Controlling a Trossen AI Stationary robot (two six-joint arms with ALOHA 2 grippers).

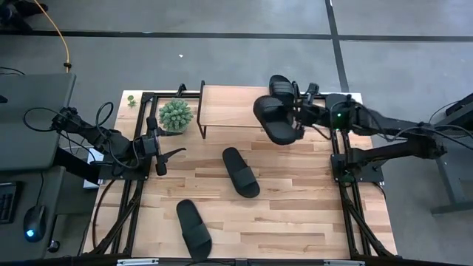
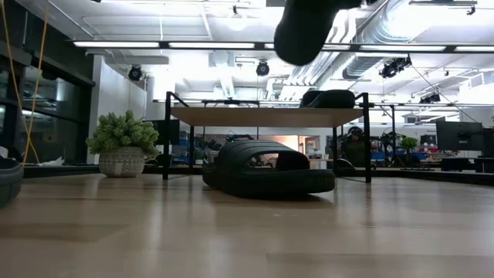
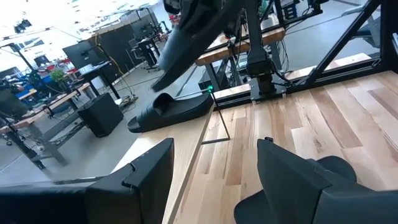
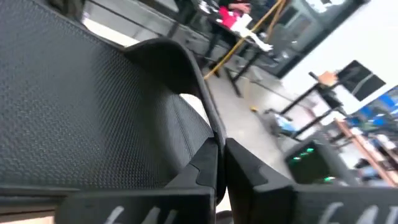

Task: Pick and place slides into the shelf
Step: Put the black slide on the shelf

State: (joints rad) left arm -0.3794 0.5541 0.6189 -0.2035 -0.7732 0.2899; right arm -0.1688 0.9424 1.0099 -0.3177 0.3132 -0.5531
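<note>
Four black slides show. One (image 1: 273, 118) (image 2: 305, 27) is held in the air by my right gripper (image 1: 298, 124) over the right end of the shelf (image 1: 229, 107) (image 2: 266, 116). Another slide (image 1: 281, 87) (image 2: 328, 98) (image 3: 171, 112) lies on the shelf's wooden top near its far right corner. A third (image 1: 241, 171) (image 2: 266, 166) lies sole-down at the table's middle, and a fourth (image 1: 194, 229) near the near edge. My left gripper (image 1: 171, 153) (image 3: 214, 180) hovers open at the table's left, pointing toward the shelf. My right gripper (image 4: 222, 177) pinches a thin curved edge of the slide (image 4: 208, 134) between its two fingers, coming level from the table's right side. Whether that edge belongs to the strap or the sole, I cannot tell. The slide is lifted clear, tilted, above the shelf's right end.
A potted green plant (image 1: 175, 114) (image 2: 123, 143) stands just left of the shelf, close to my left gripper. Black frame rails (image 1: 344, 170) run along both table sides. Bare wood lies between the two table slides and toward the right near corner.
</note>
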